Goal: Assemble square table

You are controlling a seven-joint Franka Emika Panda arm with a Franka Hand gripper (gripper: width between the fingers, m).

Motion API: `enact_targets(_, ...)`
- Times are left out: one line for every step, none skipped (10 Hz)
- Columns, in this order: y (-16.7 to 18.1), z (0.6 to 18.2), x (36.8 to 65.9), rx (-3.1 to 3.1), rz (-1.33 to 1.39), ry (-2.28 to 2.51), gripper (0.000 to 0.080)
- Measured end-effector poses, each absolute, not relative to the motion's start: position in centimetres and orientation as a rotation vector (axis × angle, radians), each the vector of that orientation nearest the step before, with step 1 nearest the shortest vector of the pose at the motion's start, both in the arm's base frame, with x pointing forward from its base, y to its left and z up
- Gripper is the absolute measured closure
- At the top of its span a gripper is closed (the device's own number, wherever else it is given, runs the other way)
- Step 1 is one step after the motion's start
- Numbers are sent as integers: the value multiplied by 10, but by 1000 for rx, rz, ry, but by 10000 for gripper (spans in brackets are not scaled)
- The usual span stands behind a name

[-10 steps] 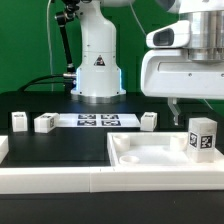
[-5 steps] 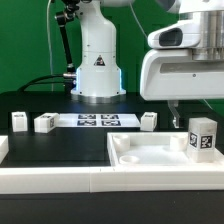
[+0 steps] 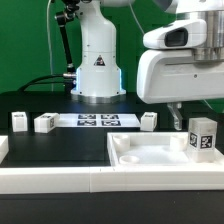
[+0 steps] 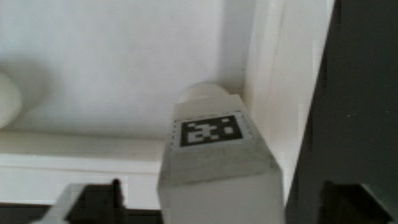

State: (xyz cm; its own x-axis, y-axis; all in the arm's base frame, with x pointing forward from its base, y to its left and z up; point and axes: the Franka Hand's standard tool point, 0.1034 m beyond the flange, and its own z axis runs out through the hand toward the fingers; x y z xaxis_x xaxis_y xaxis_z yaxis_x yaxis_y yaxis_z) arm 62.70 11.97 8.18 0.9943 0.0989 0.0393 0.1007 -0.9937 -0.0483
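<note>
Leg (image 3: 202, 138) upright, inside square top (image 3: 146, 152), beside rim

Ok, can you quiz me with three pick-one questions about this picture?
1. Where does one small white tagged block leg stand? A on the white plastic square tray-like top; B on the floor; C in the air.
2. How many other block legs sit on the black work surface? A one; B three; C six.
3. The leg on the top is: A upright; B lying flat; C snapped.
Answers: 1 A, it rests inside the rim. 2 B, three show. 3 A, it stands tall.
</note>
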Motion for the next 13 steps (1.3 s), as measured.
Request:
enact_targets(120, 82, 627, -3087, -56, -131, 422)
enact_targets(120, 82, 627, -3088, -56, -103, 514)
enact_targets(120, 82, 627, -3088, -55, -84, 514)
enact_targets(120, 82, 627, -3088, -53, -12, 514)
enact_targets(119, 82, 627, -3083, -50, 140, 514)
enact_targets(119, 82, 628, -3069, -51, 270, 514)
enact_targets(117, 82, 628, -3046, -54, 393, 514)
enact_targets(117, 82, 627, -3021, -47, 545, 514)
enact_targets(113, 82, 627, -2997, -42, 678, 514)
enact_targets(110, 82, 626, -2980, -41, 768, 511)
enact_targets(108, 82, 626, -2968, -41, 832, 508)
enact_targets(106, 82, 626, -2943, -40, 934, 508)
enact_targets(102, 82, 626, -2925, -37, 1015, 504)
